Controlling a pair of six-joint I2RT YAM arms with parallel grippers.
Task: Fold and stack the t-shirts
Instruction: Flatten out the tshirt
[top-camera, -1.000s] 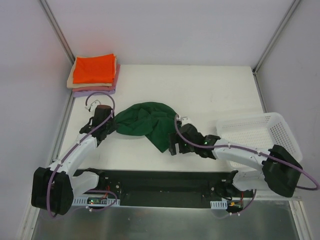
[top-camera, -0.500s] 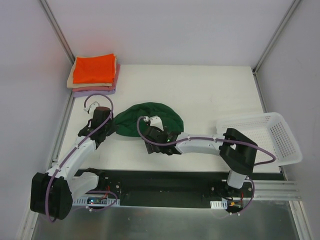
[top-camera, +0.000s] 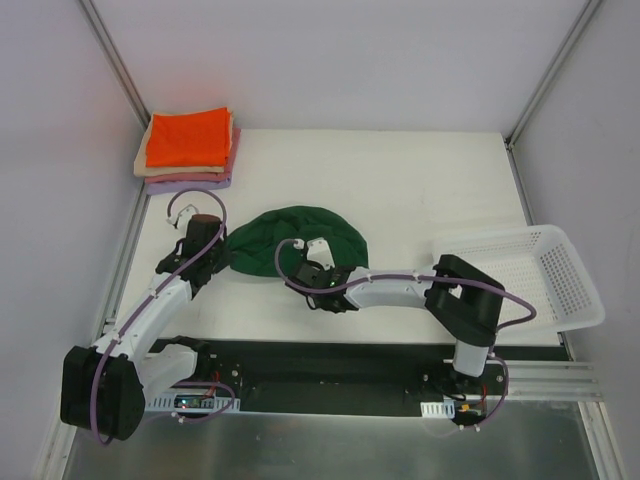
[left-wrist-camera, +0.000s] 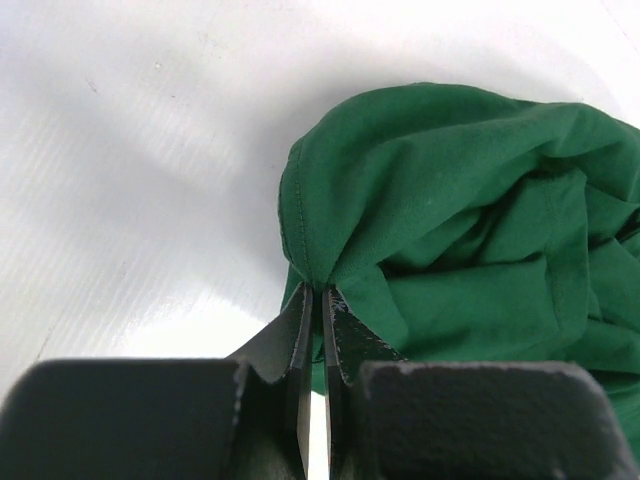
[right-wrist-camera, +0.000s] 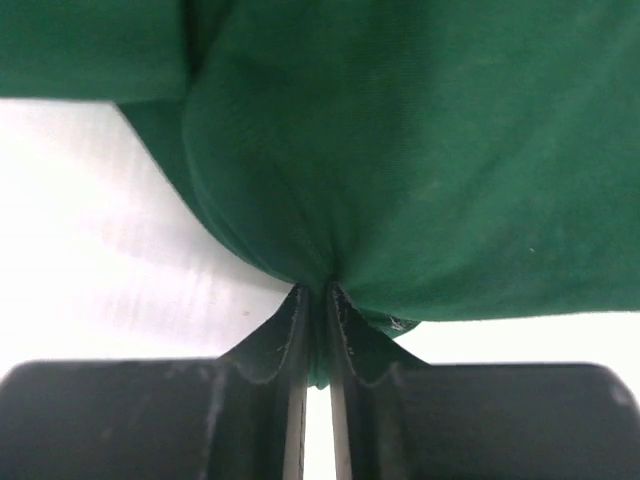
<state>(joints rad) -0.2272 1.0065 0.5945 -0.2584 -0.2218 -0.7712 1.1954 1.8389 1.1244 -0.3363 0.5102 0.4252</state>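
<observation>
bunched t-shirt (top-camera: 290, 235) lies mid-way across the table (top-camera: 420, 190); stack of folded t-shirts (top-camera: 188, 148) sits behind it, far left; basket (top-camera: 497, 237) overhangs the right edge.

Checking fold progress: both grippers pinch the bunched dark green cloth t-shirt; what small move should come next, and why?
Probably draw the left gripper and right gripper apart sideways. Both are shut on the dark green cloth t-shirt, which lies in a bunched heap, too crumpled to fold.

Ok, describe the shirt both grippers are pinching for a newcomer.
On the white table, look near the front middle. The dark green cloth t-shirt lies there in a heap. Unlike the orange-topped folded stack at far left, it is crumpled.
</observation>
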